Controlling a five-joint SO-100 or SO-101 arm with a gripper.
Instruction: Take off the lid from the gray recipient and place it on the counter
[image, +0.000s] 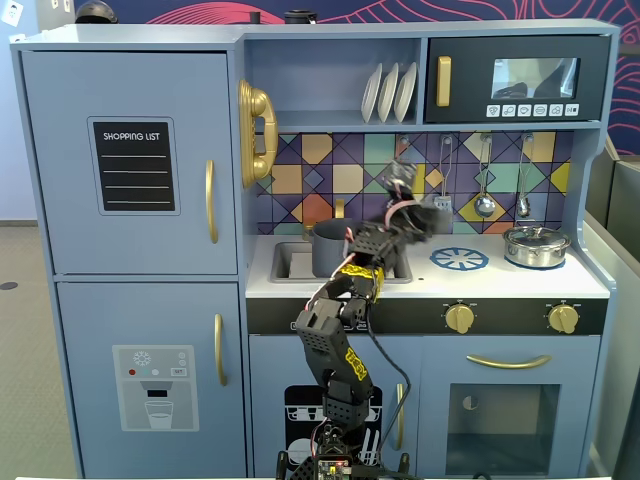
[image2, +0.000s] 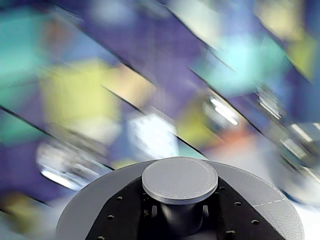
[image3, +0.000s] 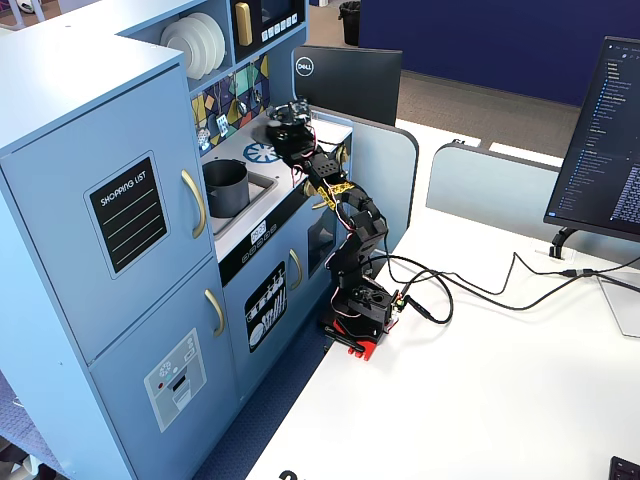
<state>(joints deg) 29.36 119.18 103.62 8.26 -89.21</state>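
My gripper (image2: 181, 216) is shut on the knob (image2: 180, 179) of the dark-gray lid (image2: 87, 210), with black fingers on both sides of the knob's stem. In a fixed view the gripper (image: 430, 216) holds the lid in the air above the white counter (image: 500, 282), between the sink and the blue burner (image: 459, 259). The gray recipient (image: 330, 249) stands uncovered in the sink, left of the gripper. It also shows open in the other fixed view (image3: 225, 187), with the gripper (image3: 287, 124) farther along the counter. The wrist view's background is blurred.
A shiny silver pot with its lid (image: 536, 245) stands at the counter's right end. Utensils (image: 484, 190) hang on the tiled back wall just behind the gripper. The recessed sink (image: 285, 263) is at the counter's left. Cables (image3: 470, 290) lie on the white table.
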